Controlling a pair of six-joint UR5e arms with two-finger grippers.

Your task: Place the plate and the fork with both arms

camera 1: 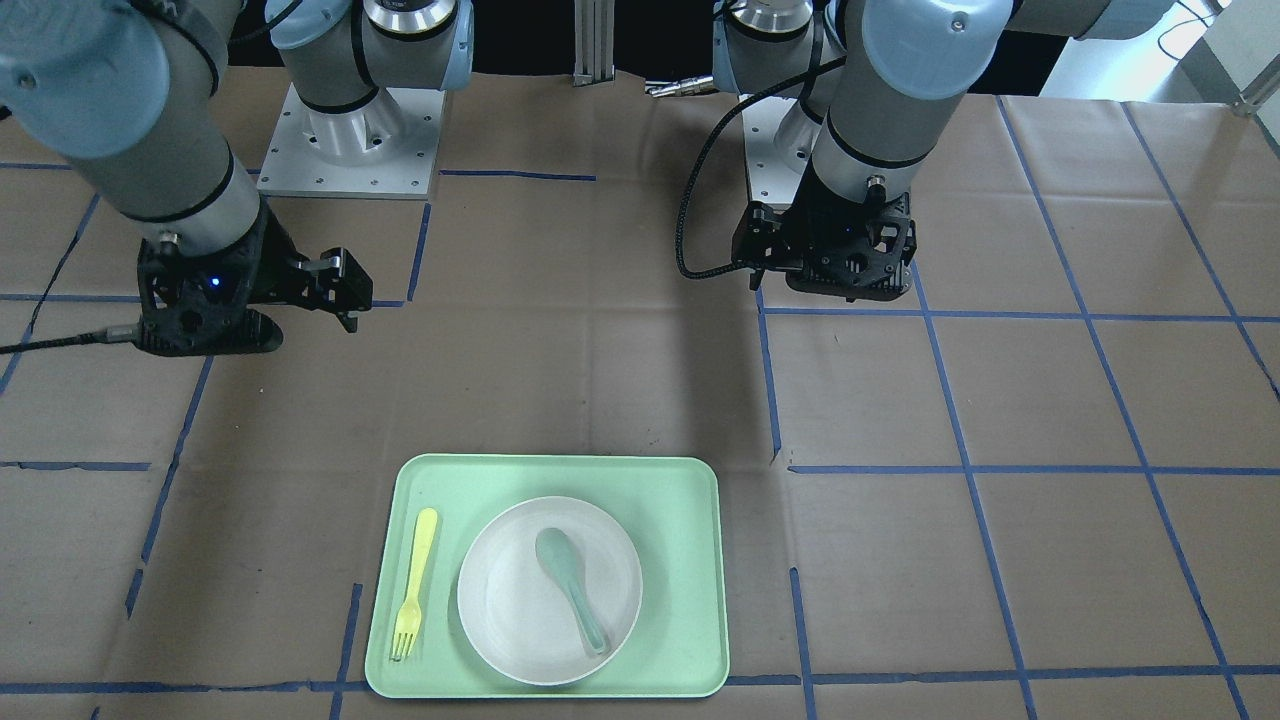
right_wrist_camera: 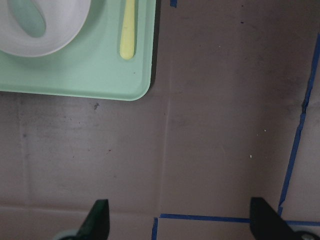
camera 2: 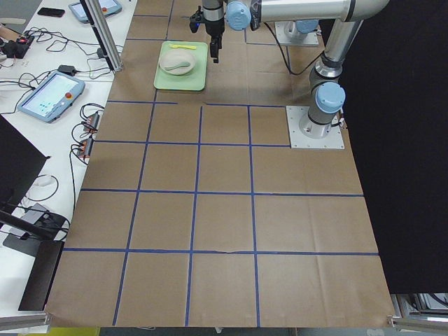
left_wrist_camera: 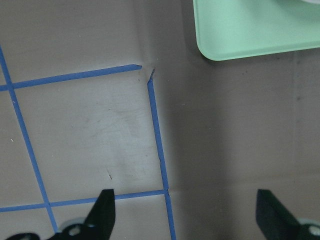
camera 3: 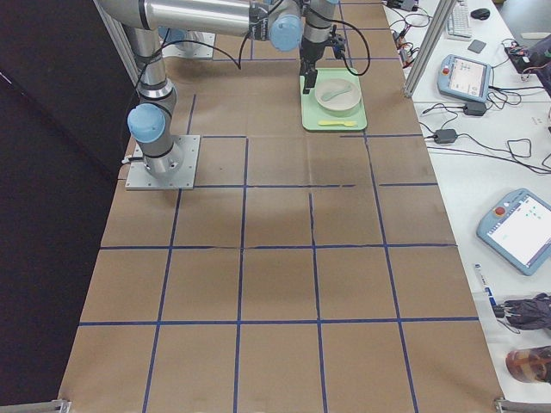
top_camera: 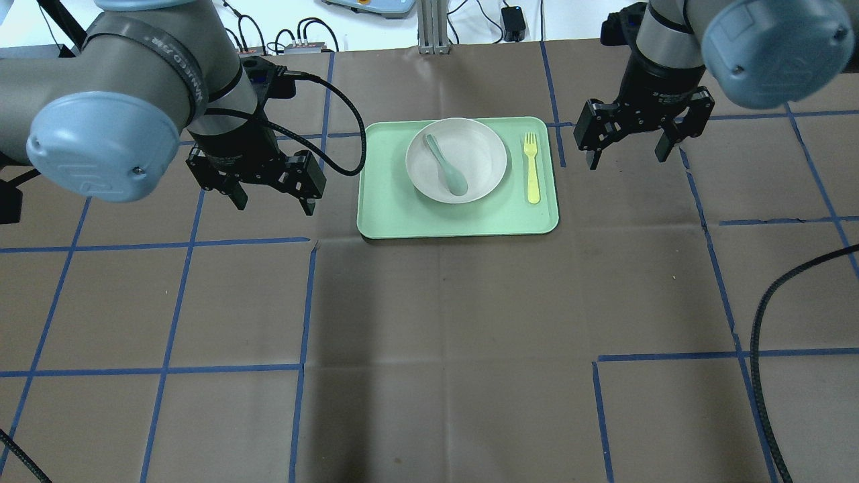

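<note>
The off-white plate (top_camera: 480, 151) sits in the middle of the pale green tray (top_camera: 402, 208), with a grey-green spoon (top_camera: 446, 164) lying in it. The yellow fork (top_camera: 532, 168) lies on the tray to the right of the plate, tines pointing away from the robot. My left gripper (top_camera: 272, 201) is open and empty, above the table left of the tray. My right gripper (top_camera: 626, 161) is open and empty, above the table right of the tray. The right wrist view shows the fork's handle (right_wrist_camera: 128, 30) and the plate's edge (right_wrist_camera: 60, 40).
The table is covered in brown paper with a grid of blue tape lines (top_camera: 305, 302). The left wrist view shows one tray corner (left_wrist_camera: 240, 30). A black cable (top_camera: 765, 349) hangs at the right edge of the overhead view. Operator pendants lie beyond the table's far edge.
</note>
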